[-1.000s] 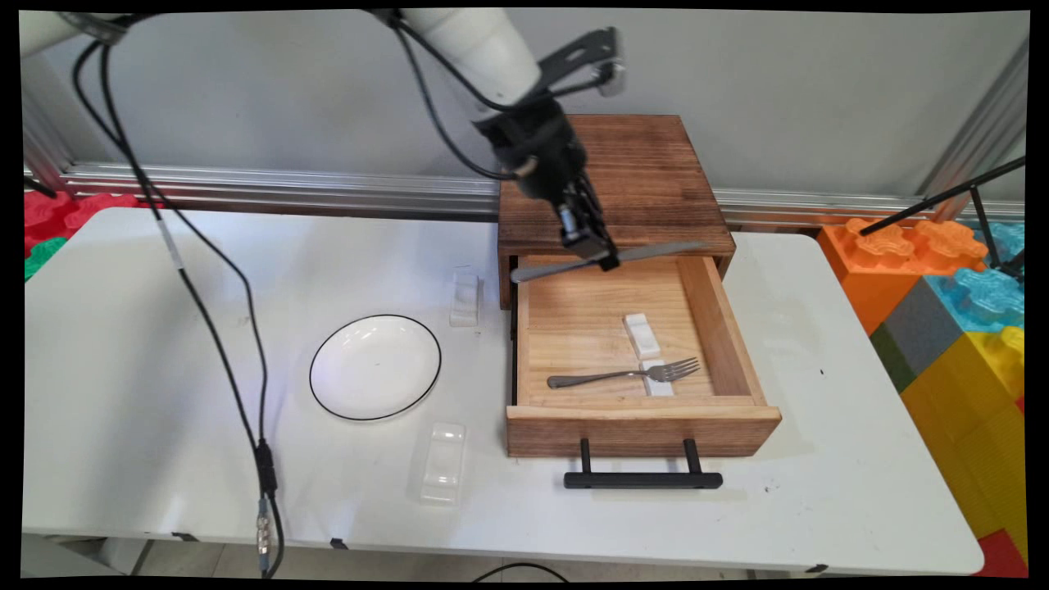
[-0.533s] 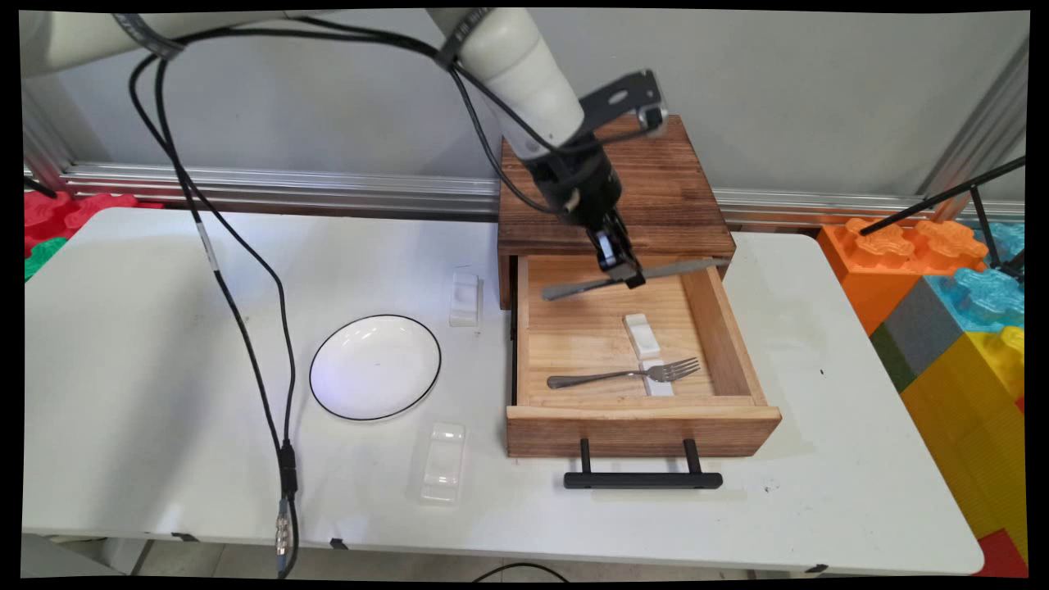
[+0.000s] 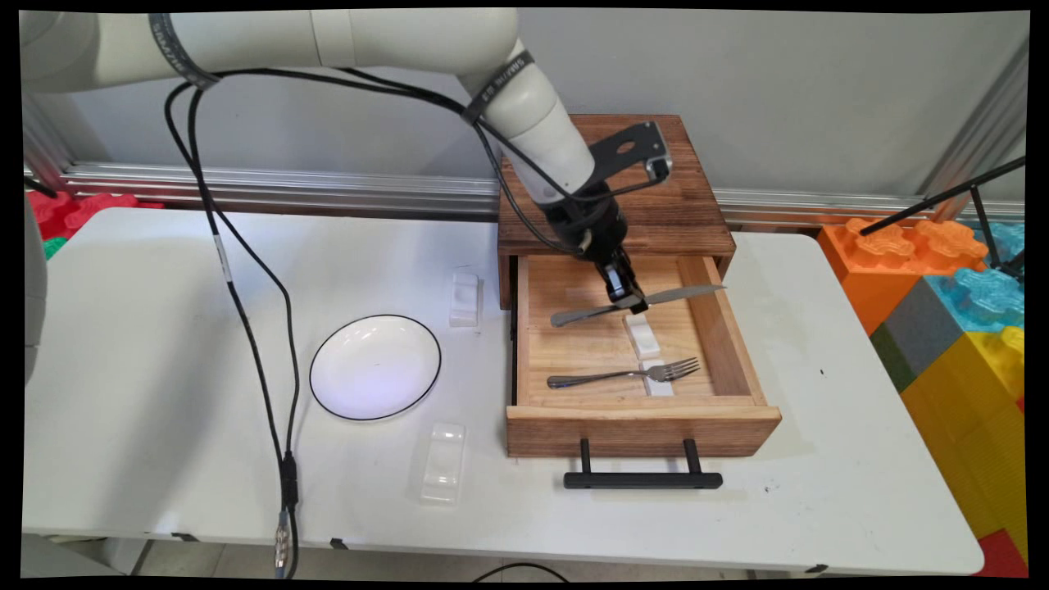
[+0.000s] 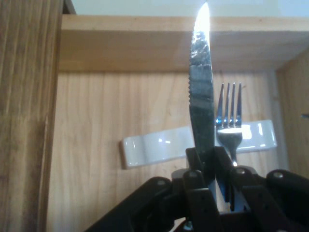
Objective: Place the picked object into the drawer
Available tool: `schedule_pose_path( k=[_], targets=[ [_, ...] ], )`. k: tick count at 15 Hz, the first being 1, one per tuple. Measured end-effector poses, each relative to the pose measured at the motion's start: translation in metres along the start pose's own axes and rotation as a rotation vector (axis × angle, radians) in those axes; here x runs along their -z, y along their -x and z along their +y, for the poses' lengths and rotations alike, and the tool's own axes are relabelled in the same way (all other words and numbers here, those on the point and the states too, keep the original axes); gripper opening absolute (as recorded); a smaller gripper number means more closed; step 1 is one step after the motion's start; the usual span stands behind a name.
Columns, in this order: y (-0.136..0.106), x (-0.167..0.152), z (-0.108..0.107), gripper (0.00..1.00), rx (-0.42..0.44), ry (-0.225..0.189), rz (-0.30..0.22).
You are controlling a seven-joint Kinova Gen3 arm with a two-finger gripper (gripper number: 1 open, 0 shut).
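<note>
Right now the gripper (image 3: 629, 301) pinches a knife (image 3: 638, 301) over the open drawer (image 3: 726, 344), its fingers hiding the fork (image 4: 229, 123) handle in the hand view.

The black two-finger gripper (image 3: 629, 300) at centre frame clamps a grey steel knife (image 3: 639, 300) whose blade shines silver in the hand view (image 4: 200, 87). Below it sits the pale, straight-grained wooden drawer (image 3: 721, 336) with a black bar handle (image 3: 642, 479), under a darker brown, streaked wooden cabinet top (image 3: 647, 188). Inside lie a silver metal fork (image 3: 627, 375) and two white ceramic rests (image 3: 639, 334). At centre left, a round white plate (image 3: 375, 367) carries a thin black rim line on the white table (image 3: 164, 369). Two clear plastic rests (image 3: 443, 462) stand near the plate. Orange, yellow, blue and grey block shapes (image 3: 959, 328) fill the right edge.
</note>
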Motion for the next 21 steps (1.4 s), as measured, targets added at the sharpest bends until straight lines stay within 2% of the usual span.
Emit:
schedule_pose_path(
  k=[9, 21],
  targets=[
    [0.022, -0.036, -0.004, 0.0, 0.017, -0.009, -0.004],
    [0.04, -0.067, -0.008, 0.0, 0.01, -0.009, -0.006]
  ],
)
